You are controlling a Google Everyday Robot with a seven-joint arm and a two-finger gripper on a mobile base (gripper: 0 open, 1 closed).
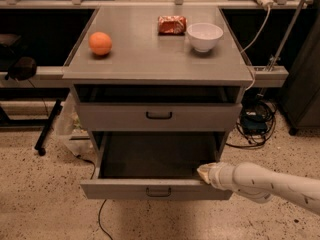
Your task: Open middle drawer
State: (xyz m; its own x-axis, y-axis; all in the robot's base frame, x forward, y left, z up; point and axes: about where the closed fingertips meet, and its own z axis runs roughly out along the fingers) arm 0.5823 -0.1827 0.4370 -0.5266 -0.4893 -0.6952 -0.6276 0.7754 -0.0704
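The white robot arm (272,183) comes in from the lower right. Its gripper (204,172) sits at the right front corner of the grey flat-fronted middle drawer (125,189), and honestly I can't tell if it's open or closed. That drawer's pulled way out, inside bare. The taller grey top drawer (200,117) looks cracked open. On the grey cabinet top (145,59): a round orange fruit (100,43), a white bowl (204,36) and a red snack packet (172,24).

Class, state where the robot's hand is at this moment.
In the camera view the hand is low on the right, at the right end of the pulled-out middle drawer, just behind its front panel.
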